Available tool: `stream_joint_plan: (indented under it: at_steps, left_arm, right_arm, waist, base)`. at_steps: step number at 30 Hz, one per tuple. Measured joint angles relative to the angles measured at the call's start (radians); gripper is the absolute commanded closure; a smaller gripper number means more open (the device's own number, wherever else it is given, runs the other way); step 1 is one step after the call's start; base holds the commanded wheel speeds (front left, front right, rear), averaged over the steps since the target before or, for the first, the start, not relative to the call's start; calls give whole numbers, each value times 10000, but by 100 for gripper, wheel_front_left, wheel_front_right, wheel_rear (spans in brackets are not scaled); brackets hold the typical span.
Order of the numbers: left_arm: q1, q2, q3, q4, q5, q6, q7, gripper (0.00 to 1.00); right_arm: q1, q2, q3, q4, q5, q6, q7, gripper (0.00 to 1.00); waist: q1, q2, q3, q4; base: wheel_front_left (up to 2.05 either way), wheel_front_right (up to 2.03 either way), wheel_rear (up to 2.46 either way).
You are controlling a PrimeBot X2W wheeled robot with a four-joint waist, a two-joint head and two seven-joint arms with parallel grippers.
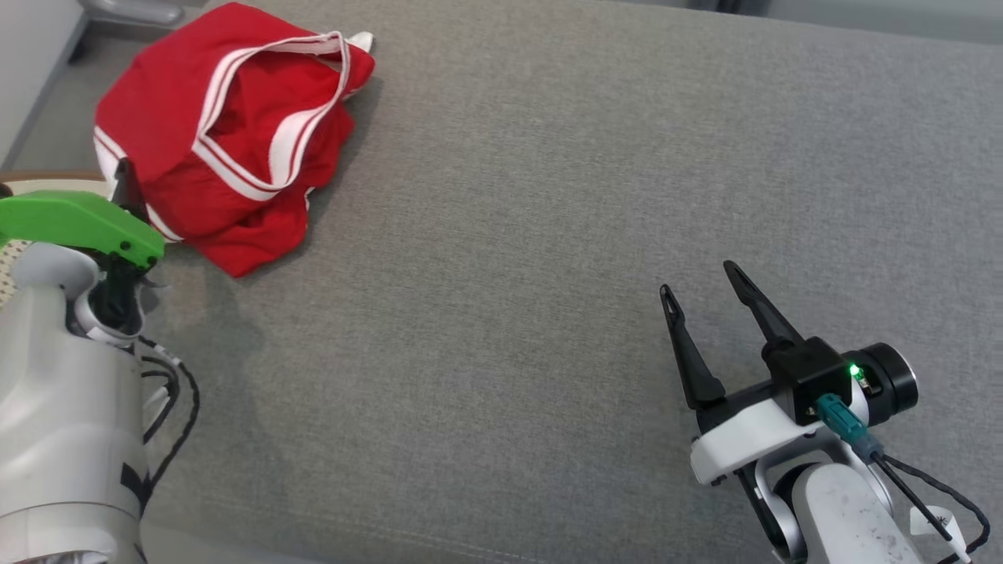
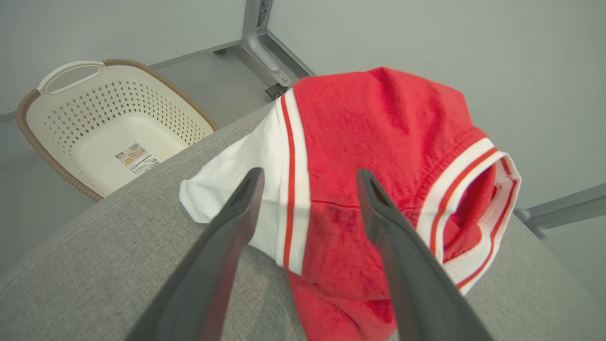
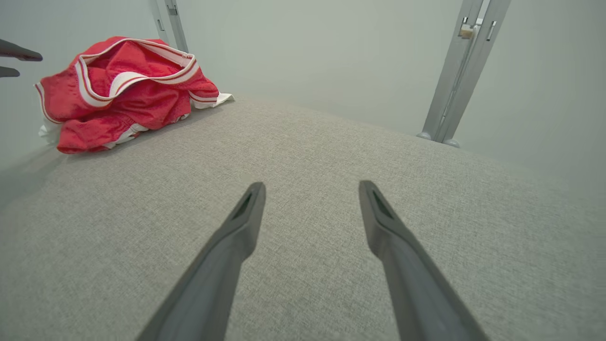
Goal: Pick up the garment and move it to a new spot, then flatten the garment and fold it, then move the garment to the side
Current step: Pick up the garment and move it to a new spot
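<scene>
The garment (image 1: pixel 227 133) is a red shirt with white striped trim, lying crumpled at the far left of the grey cushion (image 1: pixel 509 274). My left gripper (image 2: pixel 310 175) stands open just short of the garment (image 2: pixel 378 123), aimed at its white sleeve and striped edge, with nothing between the fingers. One of its dark fingers (image 1: pixel 125 184) pokes out beside the cloth, past a green cover. In the right wrist view the left gripper (image 3: pixel 21 64) hangs just left of the garment (image 3: pixel 118 94). My right gripper (image 1: pixel 697 280) is open and empty over bare cushion (image 3: pixel 311 185), far from the cloth.
A cream perforated laundry basket (image 2: pixel 71 76) stands on the floor beyond the cushion's left edge. Metal frame legs (image 3: pixel 454 71) rise behind the cushion, and another one (image 2: pixel 258 42) shows past the garment. Bare grey cushion stretches between the garment and my right gripper.
</scene>
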Motion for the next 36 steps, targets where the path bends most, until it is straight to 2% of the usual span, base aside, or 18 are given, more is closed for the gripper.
stream_joint_plan:
  at_steps: [4, 10, 11, 12, 13, 18, 22, 27, 32, 36]
  left_arm:
    - [-295, 422, 163, 631, -92, 228, 127, 0]
    - [-315, 464, 153, 1164, -151, 351, 245, 0]
    - [-315, 481, 111, 1244, -138, 349, 297, 59]
    - [-314, 497, 40, 1271, -75, 332, 253, 89]
    - [-314, 529, -46, 1285, 10, 257, 209, 100]
    - [-305, 803, -353, 1264, 328, 31, 63, 100]
    - [-372, 1252, -619, 986, 566, -203, -82, 100]
    - [-1165, 1678, -1026, 253, 932, -541, -8, 100]
    - [-2082, 1714, -1570, -819, 1254, -633, 318, 100]
    - [-2676, 1356, -1939, -1689, 1402, -650, 437, 100]
  right_arm:
    - [2, -2, -33, -96, -6, 0, 25, 0]
    - [26, -4, -132, -98, 8, 0, 10, 0]
    - [26, -4, -136, -94, 29, 0, -15, 0]
    - [26, -10, -130, -82, 36, 0, -19, 0]
    - [26, -8, -107, -44, 65, 0, -27, 0]
    - [43, -4, 71, 265, 431, 0, -219, 0]
    - [59, -4, 169, 614, 796, 0, -472, 0]
    - [87, -4, 255, 1118, 1406, 0, -836, 0]
    - [149, -4, 244, 1482, 1799, 0, -1099, 0]
    - [258, -4, 257, 1732, 1960, 0, -1216, 0]
  waist:
    - [0, 0, 376, -535]
    - [0, 0, 730, -1139]
    - [0, 0, 757, -1206]
    - [0, 0, 761, -1244]
    - [0, 0, 737, -1265]
    - [0, 0, 407, -1284]
    - [0, 0, -66, -1223]
    - [-1, 0, -857, -1148]
    - [-1, 0, -1626, -1204]
    - [-1, 0, -2081, -1390]
  base:
    - [0, 0, 0]
    - [0, 0, 0]
    - [0, 0, 0]
    - [0, 0, 0]
    - [0, 0, 0]
    - [0, 0, 0]
    - [0, 0, 0]
    - [0, 0, 0]
    - [0, 0, 0]
    - [0, 0, 0]
